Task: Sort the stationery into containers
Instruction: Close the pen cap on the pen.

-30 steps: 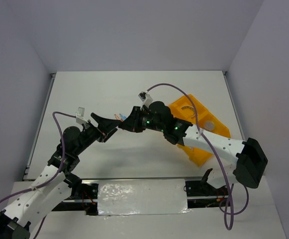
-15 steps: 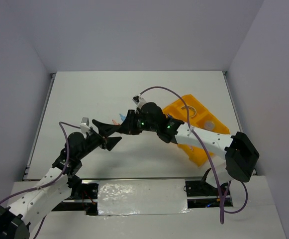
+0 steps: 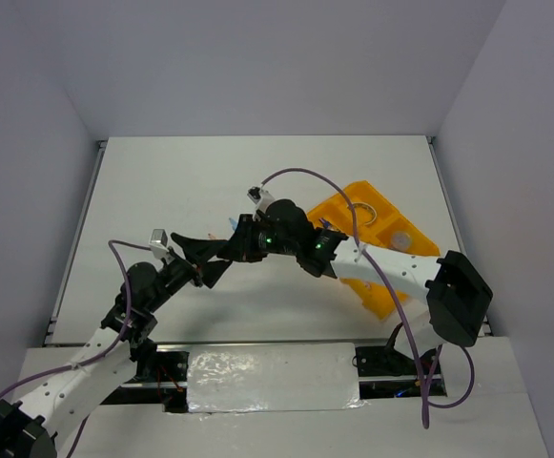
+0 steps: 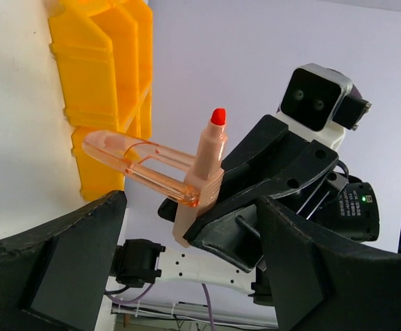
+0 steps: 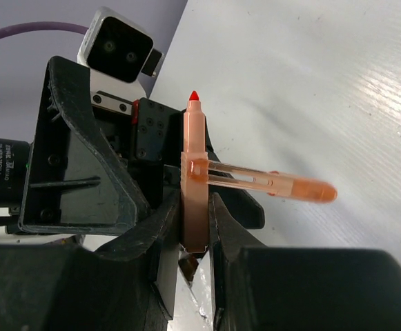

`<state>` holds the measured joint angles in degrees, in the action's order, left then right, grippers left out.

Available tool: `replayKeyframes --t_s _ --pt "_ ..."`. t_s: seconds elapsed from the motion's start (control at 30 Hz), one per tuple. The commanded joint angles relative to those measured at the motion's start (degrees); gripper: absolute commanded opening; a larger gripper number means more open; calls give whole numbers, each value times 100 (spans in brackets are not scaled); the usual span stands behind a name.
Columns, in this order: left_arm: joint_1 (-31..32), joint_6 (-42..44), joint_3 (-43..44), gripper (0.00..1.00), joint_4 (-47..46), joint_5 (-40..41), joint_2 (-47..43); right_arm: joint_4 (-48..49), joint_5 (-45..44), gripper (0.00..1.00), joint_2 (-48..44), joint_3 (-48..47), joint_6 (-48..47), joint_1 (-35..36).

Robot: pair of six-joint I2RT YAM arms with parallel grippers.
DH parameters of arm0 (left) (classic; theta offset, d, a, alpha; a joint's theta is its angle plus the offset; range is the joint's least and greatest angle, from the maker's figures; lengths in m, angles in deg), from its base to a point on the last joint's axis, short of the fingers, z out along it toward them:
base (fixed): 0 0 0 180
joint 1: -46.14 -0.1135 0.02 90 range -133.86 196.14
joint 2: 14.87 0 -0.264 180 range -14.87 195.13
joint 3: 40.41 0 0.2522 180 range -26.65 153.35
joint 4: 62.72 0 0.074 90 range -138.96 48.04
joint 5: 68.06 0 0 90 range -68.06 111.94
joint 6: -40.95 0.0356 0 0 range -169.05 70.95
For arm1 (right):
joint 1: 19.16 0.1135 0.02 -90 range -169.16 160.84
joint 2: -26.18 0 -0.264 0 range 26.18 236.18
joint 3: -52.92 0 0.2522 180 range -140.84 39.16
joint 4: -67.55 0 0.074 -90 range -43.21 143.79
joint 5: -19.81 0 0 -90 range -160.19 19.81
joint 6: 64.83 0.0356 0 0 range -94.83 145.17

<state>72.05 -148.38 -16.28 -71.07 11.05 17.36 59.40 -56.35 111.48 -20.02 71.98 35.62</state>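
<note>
My right gripper (image 5: 194, 222) is shut on the lower body of a salmon-pink pen (image 5: 194, 176), which stands upright with its red tip (image 5: 194, 94) bare. Its clear pink cap (image 5: 272, 182) sticks out sideways from the pen's barrel. My left gripper (image 4: 193, 276) is open and faces the right gripper (image 4: 269, 189) head-on, the pen (image 4: 206, 172) just beyond its fingertips and apart from them. From above, both grippers (image 3: 221, 252) meet at the table's middle. The orange-yellow tray (image 3: 383, 205) lies to the right.
In the tray sit a tan tape ring (image 3: 358, 211) and a greyish clear cup (image 3: 402, 240). A small blue piece lies on the table just behind the grippers. The right arm (image 3: 391, 272) crosses over the tray's middle.
The right gripper has carried the pen leftward, towards the left gripper. The left arm has drawn back slightly and its jaws have narrowed a little, still open.
</note>
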Motion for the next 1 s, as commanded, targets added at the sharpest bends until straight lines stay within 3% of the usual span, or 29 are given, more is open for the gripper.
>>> replayKeyframes --t_s 0.0,0.2,0.5,0.63,0.97 --pt "-60 80 -35 89 -285 483 -41 388 409 0 -329 46 -75 314" --pt "-95 168 -9 87 -565 536 11 424 549 0 -593 372 -189 314" --pt "-288 185 -35 70 -1059 220 337 240 619 0 -848 521 -541 314" --pt "-394 440 157 69 -805 167 214 99 409 0 -936 565 -585 314" --pt "-403 1187 712 43 206 395 -287 -148 -5 0 -971 557 -611 314"
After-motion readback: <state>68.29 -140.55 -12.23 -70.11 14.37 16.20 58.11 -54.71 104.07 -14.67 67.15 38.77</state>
